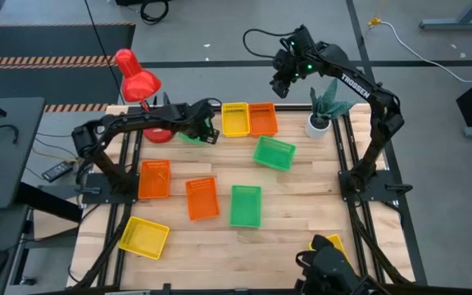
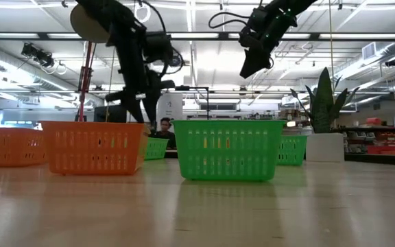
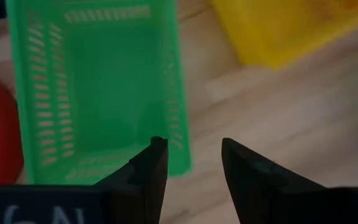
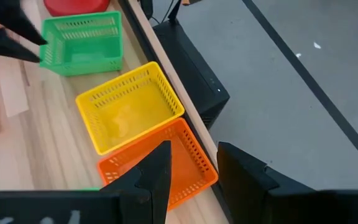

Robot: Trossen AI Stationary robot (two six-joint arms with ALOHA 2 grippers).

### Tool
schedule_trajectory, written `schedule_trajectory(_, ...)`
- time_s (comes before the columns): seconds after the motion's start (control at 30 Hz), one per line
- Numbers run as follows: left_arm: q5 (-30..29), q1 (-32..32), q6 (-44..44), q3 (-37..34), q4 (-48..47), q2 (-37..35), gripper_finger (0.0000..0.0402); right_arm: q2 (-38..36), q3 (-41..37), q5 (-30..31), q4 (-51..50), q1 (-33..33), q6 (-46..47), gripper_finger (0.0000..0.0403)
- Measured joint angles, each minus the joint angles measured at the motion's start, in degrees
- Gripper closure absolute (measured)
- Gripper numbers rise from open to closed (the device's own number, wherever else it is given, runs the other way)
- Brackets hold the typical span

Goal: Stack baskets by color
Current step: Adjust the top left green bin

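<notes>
We find the left gripper (image 1: 211, 129) over the table's far edge, poised just above a green basket (image 3: 98, 87) that sits beside the red lamp base (image 1: 159, 133). Its fingers (image 3: 151, 168) stand apart with nothing between them — one tip is over the basket's rim, the other over bare wood.

The right gripper (image 1: 281, 82) is raised beyond the far edge, above the floor, its jaws likewise parted and empty. Below it we note a yellow basket (image 4: 129, 115) and an orange basket (image 4: 166, 165) side by side and touching at the far edge.

Other baskets lie singly, none stacked:
- a tilted green one (image 1: 274, 153) toward the far right, near the white plant pot (image 1: 318, 124);
- a green one (image 1: 246, 206) near the table's middle;
- an orange one (image 1: 202, 198) just beside it, and another orange (image 1: 154, 179) toward the left edge;
- a yellow one (image 1: 144, 237) by the near left corner;
- a further yellow one (image 1: 328, 243) at the near right — largely hidden, so we cannot tell how it lies.
</notes>
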Motion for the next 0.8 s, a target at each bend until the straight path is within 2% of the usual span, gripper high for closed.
schedule_trajectory(0.27,0.2,1.99,-0.42,0.01,4.1,5.29,0.0243,-0.52,0.0,-0.02,0.01,-0.19,-0.07,0.0268)
schedule_trajectory(0.47,-1.78,2.02,-5.1,0.03,6.46,8.48,0.0254,-0.52,0.0,0.0,0.13,-0.21,-0.2,0.0268)
schedule_trajectory(0.63,-2.12,2.02,-7.18,0.02,9.82,10.21,0.0289,-0.52,0.0,0.0,0.2,-0.19,-0.22,0.0268)
schedule_trajectory(0.8,-1.3,2.06,-9.4,0.01,13.55,11.22,0.035,-0.6,0.0,0.02,0.17,-0.19,-0.22,0.0268)
